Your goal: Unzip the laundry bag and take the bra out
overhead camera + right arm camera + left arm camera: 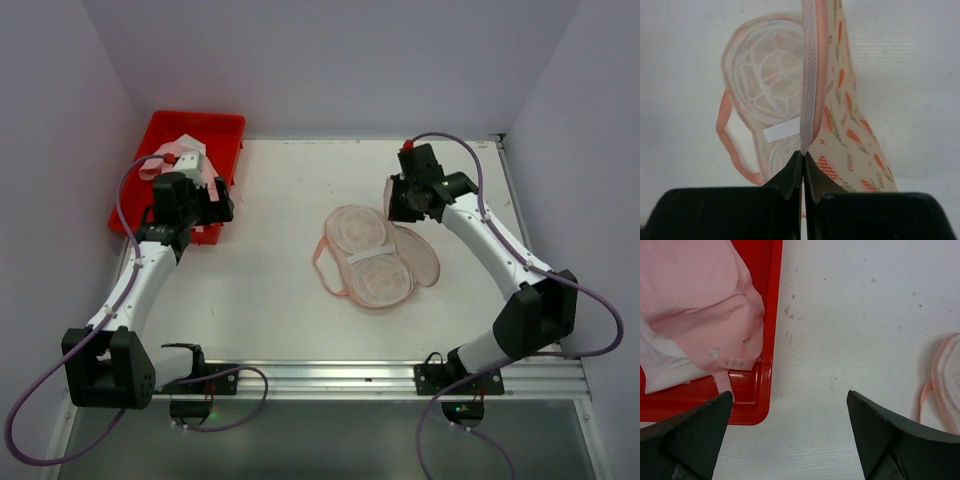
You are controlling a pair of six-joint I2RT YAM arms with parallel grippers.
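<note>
The laundry bag (pixel 375 255) lies open at mid-table, a peanut-shaped cream pouch with a pink edge. My right gripper (pixel 400 205) is at its far edge. In the right wrist view the gripper (pixel 803 152) is shut on the bag's pink zipper edge (pixel 809 75), lifting the orange-printed flap (pixel 850 125) off the mesh half (pixel 765 85). The pale pink bra (pixel 160 165) lies in the red tray (pixel 215 125); it also shows in the left wrist view (pixel 705 305). My left gripper (pixel 215 205) is open and empty (pixel 790 397) over the tray's near right corner (pixel 757 412).
A white cloth (pixel 665 370) lies under the bra in the tray. The bag's left end (pixel 945 385) shows at the right edge of the left wrist view. White walls close in the table at the back and both sides.
</note>
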